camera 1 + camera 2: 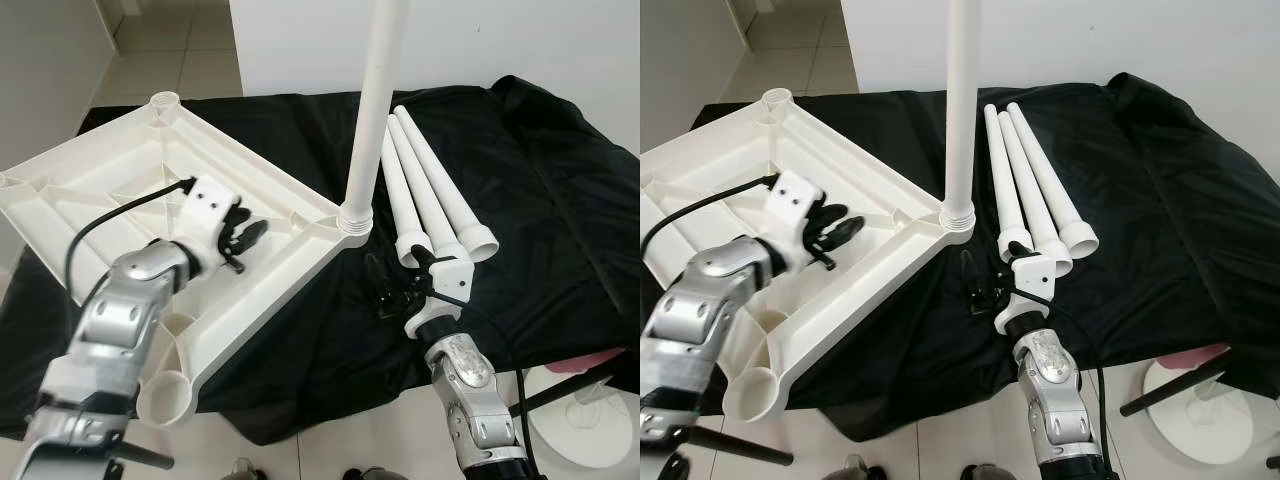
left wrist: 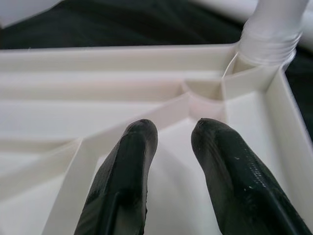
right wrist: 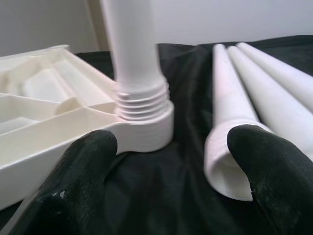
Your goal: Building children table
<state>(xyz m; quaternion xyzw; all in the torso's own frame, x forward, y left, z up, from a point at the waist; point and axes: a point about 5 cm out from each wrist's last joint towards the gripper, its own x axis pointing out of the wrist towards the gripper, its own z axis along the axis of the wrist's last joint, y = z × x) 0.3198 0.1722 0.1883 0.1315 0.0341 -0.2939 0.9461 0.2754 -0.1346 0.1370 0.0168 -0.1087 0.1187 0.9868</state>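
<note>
I see a black cloth (image 1: 540, 200) draped over the work surface, its folds hanging off the near edge. Behind it stands a plain white wall (image 1: 500, 40); pale floor tiles (image 1: 160, 50) stretch left, evenly lit.

Home room, indoor assembly spot.
Pale tiled floor (image 1: 170, 50) and plain white wall (image 1: 520, 40) behind the black cloth (image 1: 560, 220) covering the bench.

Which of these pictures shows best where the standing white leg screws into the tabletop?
The right wrist view: the leg's threaded end sits close and sharp in its corner socket. Both eye views show the joint small, from above. The left wrist view catches it blurred at the frame's edge.
</note>
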